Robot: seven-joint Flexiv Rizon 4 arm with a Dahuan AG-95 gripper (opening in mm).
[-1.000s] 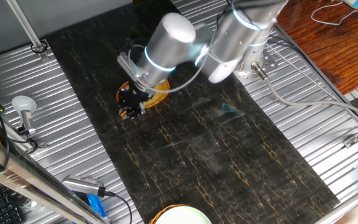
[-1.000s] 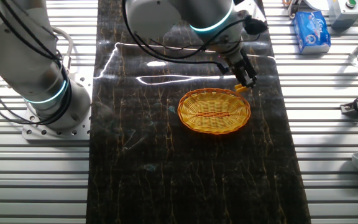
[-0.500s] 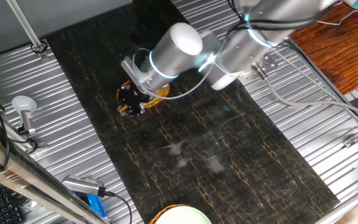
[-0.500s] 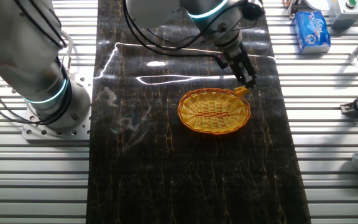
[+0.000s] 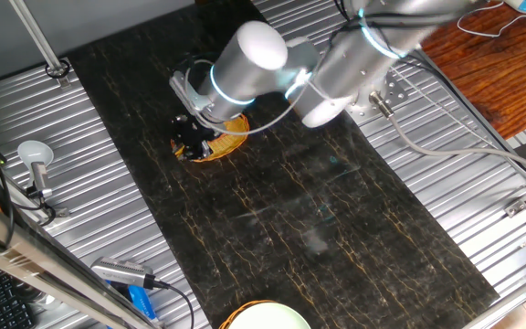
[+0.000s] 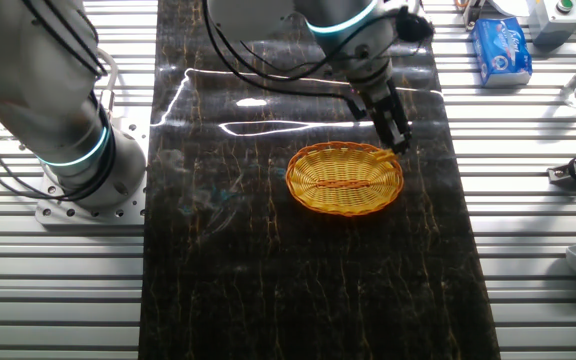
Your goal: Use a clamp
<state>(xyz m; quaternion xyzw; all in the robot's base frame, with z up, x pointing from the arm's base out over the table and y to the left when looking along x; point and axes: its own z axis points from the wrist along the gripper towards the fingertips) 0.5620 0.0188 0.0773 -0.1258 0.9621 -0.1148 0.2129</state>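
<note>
— Jaws first: how do they stand?

— Hard to settle. From the other fixed view, the black two-finger gripper [image 6: 396, 140] points down at the far right rim of the round yellow-orange woven basket [image 6: 344, 179], its fingers close together, but I cannot tell whether they are pinching anything or merely nearly closed.

— And the tiny yellow-orange plastic clamp?

— I cannot make it out with any certainty in either view. Its colour matches the basket, and the spot at the fingertips where it might be is too small and too dark to read.

— What does the one fixed view add?

— There the gripper [image 5: 186, 146] hangs over the left end of the basket [image 5: 229, 131], of which only a yellow sliver shows beneath the silver arm [image 5: 272, 64]. Small orange glints sit among the fingertips; whether they belong to the clamp or to the basket weave, I cannot say.

— What does the basket rest on?

— It lies flat on the dark marbled mat [image 6: 298, 280] that runs down the middle of the ribbed metal table [image 6: 548, 260]. A blue and white packet [image 6: 500, 50] lies well apart, on the metal at the far right corner.
</note>
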